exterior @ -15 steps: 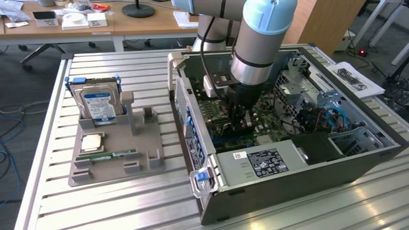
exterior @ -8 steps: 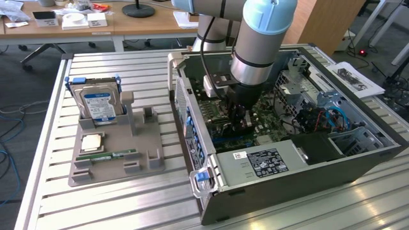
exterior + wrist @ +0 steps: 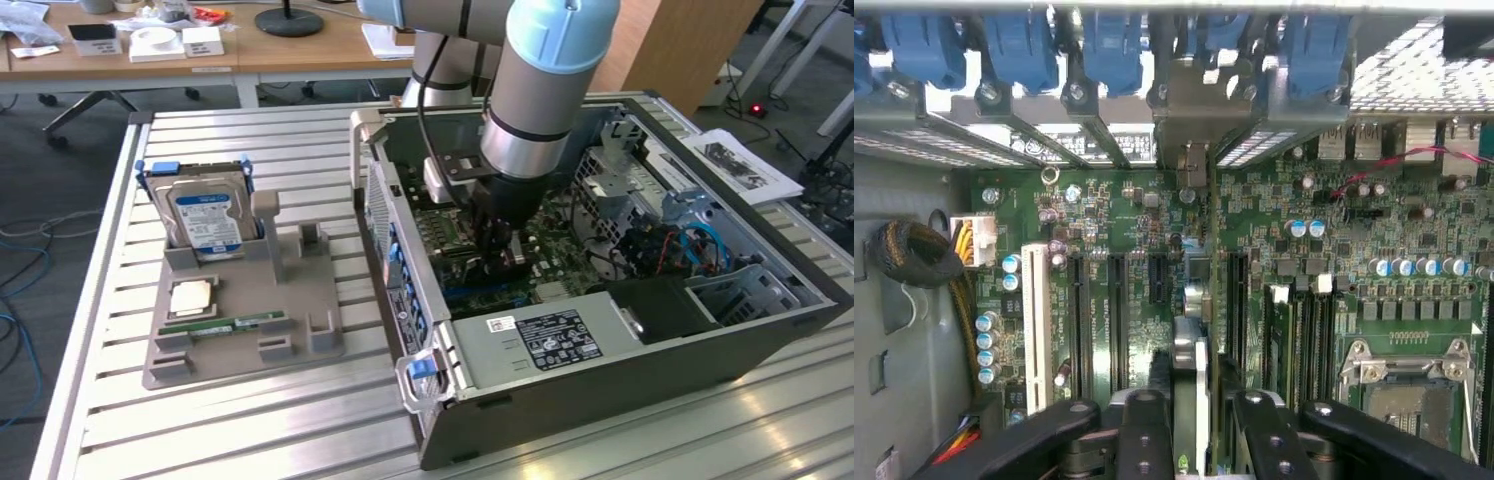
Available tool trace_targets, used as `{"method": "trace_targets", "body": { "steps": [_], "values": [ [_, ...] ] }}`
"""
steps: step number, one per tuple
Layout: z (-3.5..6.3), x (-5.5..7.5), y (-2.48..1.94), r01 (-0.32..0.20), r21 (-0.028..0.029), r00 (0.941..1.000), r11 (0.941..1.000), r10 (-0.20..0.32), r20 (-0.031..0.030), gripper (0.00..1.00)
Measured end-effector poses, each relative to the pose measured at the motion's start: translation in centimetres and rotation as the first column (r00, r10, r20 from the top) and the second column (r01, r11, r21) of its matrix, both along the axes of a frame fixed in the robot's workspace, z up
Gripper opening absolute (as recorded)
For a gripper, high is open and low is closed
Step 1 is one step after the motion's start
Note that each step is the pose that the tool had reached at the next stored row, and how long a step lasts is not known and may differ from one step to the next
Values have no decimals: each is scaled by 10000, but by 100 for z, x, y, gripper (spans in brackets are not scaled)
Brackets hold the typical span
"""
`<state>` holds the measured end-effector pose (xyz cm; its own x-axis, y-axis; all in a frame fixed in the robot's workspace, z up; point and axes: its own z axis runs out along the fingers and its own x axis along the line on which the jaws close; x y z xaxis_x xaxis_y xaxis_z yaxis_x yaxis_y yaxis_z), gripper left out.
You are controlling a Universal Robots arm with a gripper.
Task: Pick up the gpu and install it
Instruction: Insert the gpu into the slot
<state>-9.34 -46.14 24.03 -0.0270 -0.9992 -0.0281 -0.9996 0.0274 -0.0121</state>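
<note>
Fingers, wrist view: two black fingers [image 3: 1144,440] of the gripper [image 3: 1197,440] are closed on the gpu [image 3: 1194,350], one on each side.
Gpu, wrist view: it is seen edge-on, as a thin strip. It stands upright inside the computer case [image 3: 904,380], over the green board [image 3: 1114,210] on the case floor.
Gpu end, wrist view: its far end points at the case's back wall, under the row of blue clips [image 3: 1019,45]. I cannot tell if the card sits all the way down in a slot.
Slots, wrist view: a long white slot [image 3: 1036,320] and some black slots run along the green board beside the gpu.
Chip socket, wrist view: a silver square socket [image 3: 1404,390] sits on the green board, off to one side of the gpu.
Wires, wrist view: a dark bundle of wires [image 3: 914,250] lies by the case's side wall.
Arm, exterior view: the grey and blue arm [image 3: 541,90] reaches straight down into the open case.
Gripper, exterior view: it is low inside the case, just above the green board.
Power box, exterior view: a grey box with a black label [image 3: 547,335] sits in the near end of the case.
Tray, exterior view: a grey tray [image 3: 307,300] lies on the table [image 3: 200,430], outside the case on the exterior view's left.
Hard drive, exterior view: a silver drive with a blue label [image 3: 207,215] stands in the tray, well apart from the case.
Memory stick, exterior view: a thin green stick [image 3: 220,325] lies flat in the tray.
</note>
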Motion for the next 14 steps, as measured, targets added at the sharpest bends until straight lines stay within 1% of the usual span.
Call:
{"method": "trace_targets", "body": {
  "steps": [1,3,4,6,7,8,9,10,14],
  "values": [
    [0,1,0,-1,-4,10000,10000,1,5,28],
    [2,3,-1,-6,-8,10000,10000,6,3,40],
    [2,3,-1,-5,-8,10000,10000,5,2,40],
    [2,3,-1,-6,-9,10000,10000,6,2,52],
    [2,3,-1,-5,-8,10000,10000,5,2,52],
    [2,3,-1,-5,-9,10000,10000,5,2,58],
    [2,3,-1,-6,-9,10000,10000,6,2,58],
    [2,3,-1,-5,-8,10000,10000,5,2,64],
    [9,3,-1,-6,-12,10000,10000,6,0,64]
  ]
}}
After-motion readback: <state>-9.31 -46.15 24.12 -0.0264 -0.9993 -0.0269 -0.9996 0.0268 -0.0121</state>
